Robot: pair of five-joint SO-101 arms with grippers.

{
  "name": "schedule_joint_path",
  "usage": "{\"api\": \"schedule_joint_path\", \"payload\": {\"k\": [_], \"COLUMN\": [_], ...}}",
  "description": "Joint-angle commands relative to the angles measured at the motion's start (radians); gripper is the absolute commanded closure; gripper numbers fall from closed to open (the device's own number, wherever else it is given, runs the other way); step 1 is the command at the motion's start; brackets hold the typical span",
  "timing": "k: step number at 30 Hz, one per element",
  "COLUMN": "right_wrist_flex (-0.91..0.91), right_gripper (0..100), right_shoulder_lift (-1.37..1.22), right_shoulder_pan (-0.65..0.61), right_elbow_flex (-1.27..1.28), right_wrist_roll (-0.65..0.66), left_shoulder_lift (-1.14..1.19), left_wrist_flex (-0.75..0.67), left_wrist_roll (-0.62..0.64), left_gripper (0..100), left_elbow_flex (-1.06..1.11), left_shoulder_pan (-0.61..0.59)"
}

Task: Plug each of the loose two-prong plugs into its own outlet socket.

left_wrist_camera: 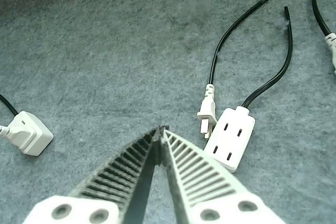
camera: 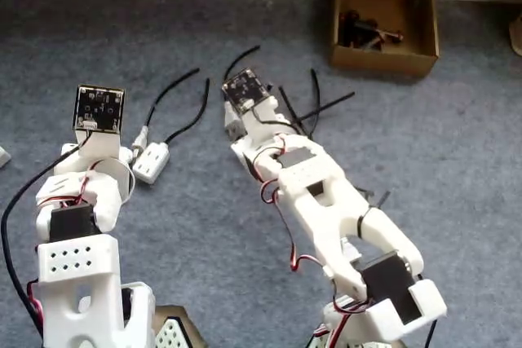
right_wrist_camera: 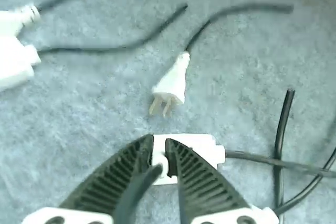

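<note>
My left gripper is shut and empty, hovering over the carpet. Just ahead of it, off to one side, a white multi-outlet socket on a black cord lies with a loose white two-prong plug beside it, prongs toward the socket's side. My right gripper sits mid-carpet, its fingers shut just over a second white outlet socket with a black cord. A second loose plug lies a short way ahead of it, prongs pointing back at that socket.
A small white adapter lies on the carpet to the left arm's far side. Several loose black cords spread beyond the right arm. A cardboard box of parts stands at the back right.
</note>
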State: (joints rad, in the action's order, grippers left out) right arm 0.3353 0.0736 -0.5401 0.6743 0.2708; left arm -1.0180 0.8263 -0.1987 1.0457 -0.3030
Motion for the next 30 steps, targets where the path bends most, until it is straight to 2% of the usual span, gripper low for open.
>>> {"api": "schedule_joint_path", "payload": {"k": [1,12,17,30], "right_wrist_flex": [0.015,0.018,0.021,0.035], "right_gripper": [99.2,99.2,99.2,99.2], "right_shoulder_lift": [0.008,-0.007,-0.099,-0.068], "right_shoulder_pan": [0.024,0.022,0.025,0.024], "right_elbow_flex": [0.007,0.008,0.001,0.001], "right_wrist_roll": [0.005,0.012,0.011,0.011], "left_shoulder_lift": [-0.013,-0.013,-0.013,-0.013], "left_wrist_flex": [-0.02,-0.02,-0.02,-0.02], "left_wrist_roll": [0.011,0.009,0.009,0.009], "left_gripper": [100,100,100,100], "left_elbow_flex": [-0.002,-0.001,-0.001,-0.001], "left_shoulder_pan": [0.012,0.021,0.021,0.021]}}
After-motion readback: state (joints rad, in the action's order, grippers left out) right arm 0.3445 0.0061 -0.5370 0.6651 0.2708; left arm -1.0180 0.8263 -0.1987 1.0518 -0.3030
